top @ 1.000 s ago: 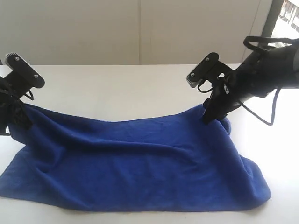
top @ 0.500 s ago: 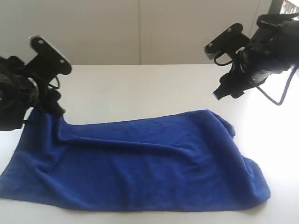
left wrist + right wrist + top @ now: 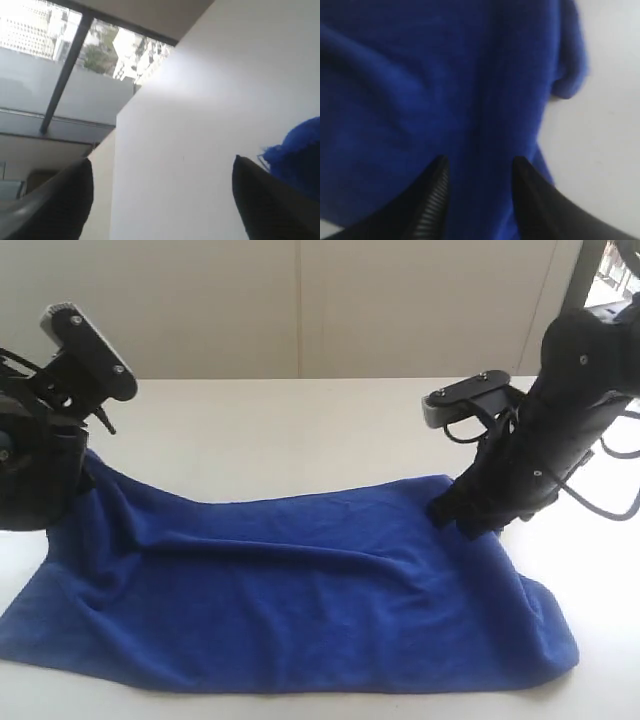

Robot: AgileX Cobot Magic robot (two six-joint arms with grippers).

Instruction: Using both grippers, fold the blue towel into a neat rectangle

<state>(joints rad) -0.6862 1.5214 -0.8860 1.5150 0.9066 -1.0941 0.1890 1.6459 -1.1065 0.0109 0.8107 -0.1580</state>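
The blue towel (image 3: 300, 590) lies spread and rumpled across the near part of the white table (image 3: 280, 430). My right gripper (image 3: 447, 512) is in the air above the towel's right part. In the right wrist view it (image 3: 477, 160) stands partly open with blue towel (image 3: 420, 90) filling the space under and between its fingers. My left gripper (image 3: 85, 478) sits at the towel's far left corner. In the left wrist view it (image 3: 162, 162) is wide open and points across bare table, with a bit of towel (image 3: 300, 155) just outside one finger (image 3: 260, 200).
A pale wall (image 3: 300, 300) stands behind the table's far edge. A window with a dark frame (image 3: 65, 75) shows beyond the table in the left wrist view. The towel's near edge runs close to the table's front edge.
My right gripper has moved at about the same height to above the towel's right part. The left arm has moved up and turned, and the towel's far left corner now peaks higher.
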